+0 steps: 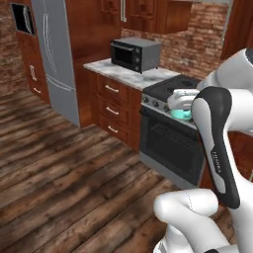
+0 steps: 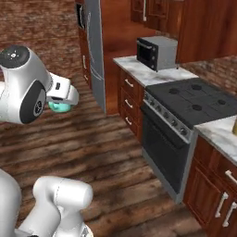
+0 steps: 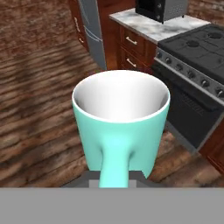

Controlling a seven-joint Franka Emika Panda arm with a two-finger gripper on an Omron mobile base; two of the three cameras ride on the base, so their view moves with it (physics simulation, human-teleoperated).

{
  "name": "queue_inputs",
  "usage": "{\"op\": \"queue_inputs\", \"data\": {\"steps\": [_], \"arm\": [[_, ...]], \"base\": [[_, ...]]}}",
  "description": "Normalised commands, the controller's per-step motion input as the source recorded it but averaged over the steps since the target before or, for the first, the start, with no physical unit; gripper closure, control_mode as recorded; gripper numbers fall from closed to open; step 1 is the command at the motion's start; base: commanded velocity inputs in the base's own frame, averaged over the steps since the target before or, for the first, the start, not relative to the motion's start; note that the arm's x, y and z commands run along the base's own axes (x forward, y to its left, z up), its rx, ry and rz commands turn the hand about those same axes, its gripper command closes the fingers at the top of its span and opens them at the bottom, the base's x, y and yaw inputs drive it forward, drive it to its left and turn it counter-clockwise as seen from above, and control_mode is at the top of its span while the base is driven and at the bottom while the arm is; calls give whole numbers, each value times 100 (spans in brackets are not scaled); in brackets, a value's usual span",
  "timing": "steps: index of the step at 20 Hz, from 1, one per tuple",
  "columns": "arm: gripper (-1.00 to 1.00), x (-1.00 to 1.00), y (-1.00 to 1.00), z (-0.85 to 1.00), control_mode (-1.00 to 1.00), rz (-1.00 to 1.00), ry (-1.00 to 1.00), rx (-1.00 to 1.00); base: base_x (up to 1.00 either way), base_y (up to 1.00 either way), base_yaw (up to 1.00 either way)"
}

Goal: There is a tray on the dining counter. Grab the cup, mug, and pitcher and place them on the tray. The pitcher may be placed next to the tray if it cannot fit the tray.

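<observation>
Hand view, nearest: mug [image 3: 121,127], light teal with a white inside, upright, rim up, center of frame. Its handle runs down the near side to the bottom edge, where the end effector [image 3: 114,177] is nearly closed, fingers pinched on that handle. Mug held in the air above the plank floor [image 3: 35,113].

Right base view: end effector [image 2: 61,102] at left of frame, teal of the mug [image 2: 59,107] peeking under the white hand. Left base view: mug [image 1: 181,114] at center right, partly behind the dark forearm, seen against the stove front.

Farther: black stove [image 2: 187,109] with oven door, right of center. Marble surface [image 2: 148,69] beyond it carries a microwave [image 2: 156,52]. Steel fridge [image 2: 95,51] at upper center, brick wall behind.
</observation>
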Motion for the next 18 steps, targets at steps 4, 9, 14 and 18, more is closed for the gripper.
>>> {"op": "queue_inputs", "data": {"steps": [4,9,14,18], "arm": [[100,0,0,0,100,0,0,0],[100,0,0,0,100,0,0,0],[100,0,0,0,100,0,0,0],[100,0,0,0,100,0,0,0]], "base": [[55,40,69],[100,11,34],[100,33,37],[100,72,55]]}}
